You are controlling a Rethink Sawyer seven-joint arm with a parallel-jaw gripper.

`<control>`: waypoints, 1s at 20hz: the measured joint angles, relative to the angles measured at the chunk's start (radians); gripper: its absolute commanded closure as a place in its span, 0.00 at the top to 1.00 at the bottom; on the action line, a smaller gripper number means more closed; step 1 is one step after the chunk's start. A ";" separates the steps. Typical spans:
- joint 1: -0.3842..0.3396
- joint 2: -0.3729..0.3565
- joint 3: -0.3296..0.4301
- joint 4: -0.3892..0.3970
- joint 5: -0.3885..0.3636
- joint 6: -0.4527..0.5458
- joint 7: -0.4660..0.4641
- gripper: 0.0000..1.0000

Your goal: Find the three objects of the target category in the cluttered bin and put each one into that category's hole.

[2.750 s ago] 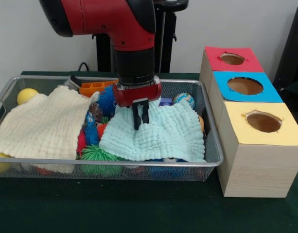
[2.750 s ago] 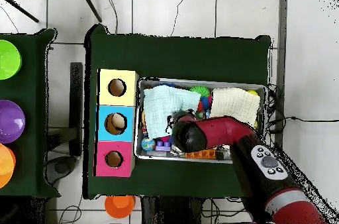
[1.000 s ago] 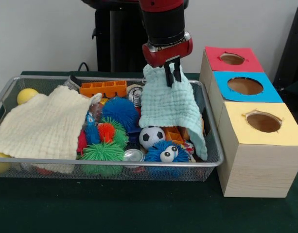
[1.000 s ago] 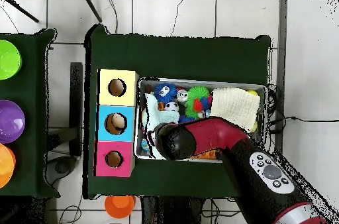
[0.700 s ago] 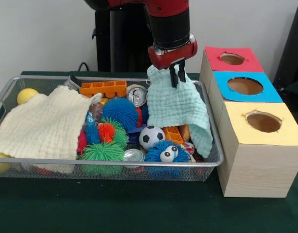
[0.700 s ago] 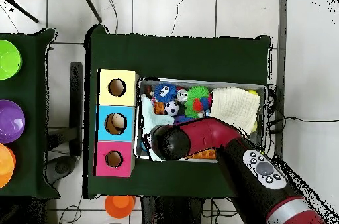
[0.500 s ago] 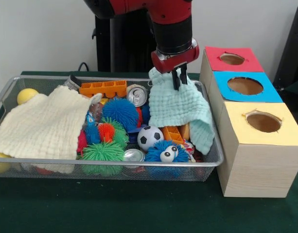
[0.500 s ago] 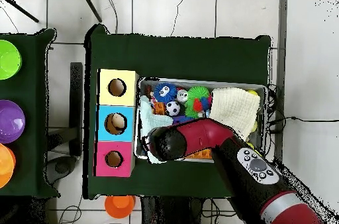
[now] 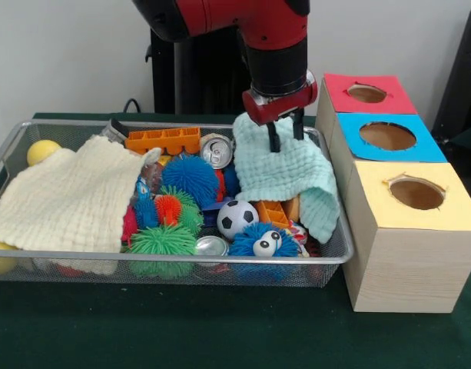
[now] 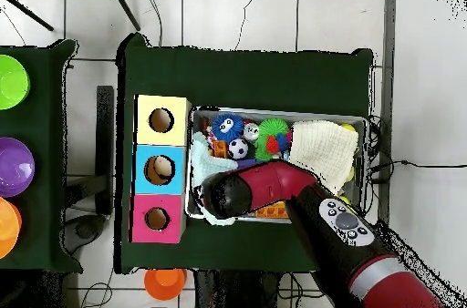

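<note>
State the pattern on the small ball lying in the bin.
White with black patches, a soccer ball; clearest in the front view.

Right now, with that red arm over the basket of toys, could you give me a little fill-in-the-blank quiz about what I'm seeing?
1. The pincer stands over the pale ____ cloth, piled at the bin's end beside the boxes.
2. The box nearest the camera has a ____ top.
3. The soccer ball lies just behind a fuzzy blue toy with big ____.

Missing words: green; yellow; eyes
</note>
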 measured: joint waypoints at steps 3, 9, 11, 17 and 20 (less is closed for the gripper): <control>0.003 0.000 -0.004 -0.006 0.000 0.000 0.000 1.00; 0.005 0.000 -0.013 -0.010 0.000 0.001 0.000 1.00; 0.005 0.000 -0.014 -0.011 0.000 0.001 0.000 1.00; 0.008 -0.011 -0.018 -0.012 0.000 0.001 0.000 1.00; 0.010 -0.025 -0.022 -0.012 0.000 0.007 0.000 1.00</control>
